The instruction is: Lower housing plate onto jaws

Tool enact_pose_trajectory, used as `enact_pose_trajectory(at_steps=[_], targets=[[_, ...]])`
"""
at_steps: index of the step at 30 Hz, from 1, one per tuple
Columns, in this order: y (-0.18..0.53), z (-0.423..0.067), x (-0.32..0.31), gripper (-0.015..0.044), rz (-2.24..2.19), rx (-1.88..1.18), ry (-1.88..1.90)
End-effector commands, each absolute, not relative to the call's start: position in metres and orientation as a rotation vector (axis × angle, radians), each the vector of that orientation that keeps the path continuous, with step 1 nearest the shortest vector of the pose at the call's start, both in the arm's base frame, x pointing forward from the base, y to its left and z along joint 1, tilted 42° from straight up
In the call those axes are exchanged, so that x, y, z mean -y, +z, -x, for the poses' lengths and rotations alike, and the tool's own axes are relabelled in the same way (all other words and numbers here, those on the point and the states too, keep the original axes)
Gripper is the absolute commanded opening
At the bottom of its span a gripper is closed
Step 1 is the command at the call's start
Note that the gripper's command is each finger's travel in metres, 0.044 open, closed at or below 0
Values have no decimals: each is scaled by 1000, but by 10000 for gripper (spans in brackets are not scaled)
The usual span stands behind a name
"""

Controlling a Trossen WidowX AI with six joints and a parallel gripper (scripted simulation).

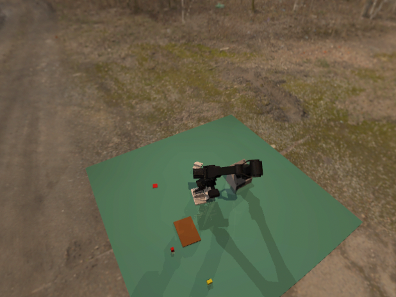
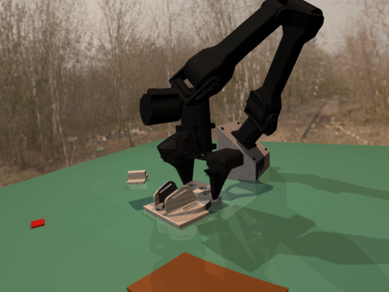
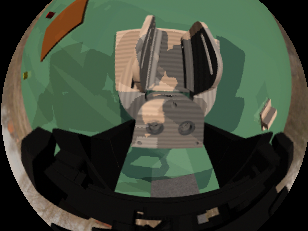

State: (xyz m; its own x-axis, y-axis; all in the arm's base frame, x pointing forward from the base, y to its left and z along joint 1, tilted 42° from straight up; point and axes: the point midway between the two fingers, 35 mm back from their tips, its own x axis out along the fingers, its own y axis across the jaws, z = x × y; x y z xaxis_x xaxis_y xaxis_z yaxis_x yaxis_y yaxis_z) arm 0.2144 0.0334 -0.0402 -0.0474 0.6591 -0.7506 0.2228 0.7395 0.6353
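The housing plate [image 2: 206, 186] [image 3: 169, 116], pale with two round holes, lies at the rear of the jaw assembly, over the stub ends of the two jaws. My gripper [image 2: 201, 190] [image 3: 167, 124] is shut on the plate, with one finger at each side edge. The near jaw [image 2: 180, 201] [image 3: 146, 59] and the far jaw [image 2: 165, 191] [image 3: 202, 64] stand upright with slotted walls on the pale base [image 2: 179, 221] [image 3: 125, 41]. The pins and most of the stubs are hidden under the plate. I cannot tell whether the plate is fully seated.
An orange board [image 1: 187, 232] [image 2: 204, 274] [image 3: 65, 31] lies in front of the assembly. A pale L-shaped bracket [image 1: 197, 165] [image 2: 137, 175] [image 3: 269, 115] stands on the far side. A flat red block [image 1: 155, 185] [image 2: 38, 223], a small red cube [image 1: 172, 249] and a yellow block [image 1: 209, 281] lie farther out.
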Motion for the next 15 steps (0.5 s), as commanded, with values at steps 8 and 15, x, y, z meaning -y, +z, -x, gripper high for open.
enact_pose_trajectory(at_steps=[8, 15], targets=[[-42, -215, -36, 351, -733, -1615, 409], [-42, -215, -36, 351, -733, -1615, 409]])
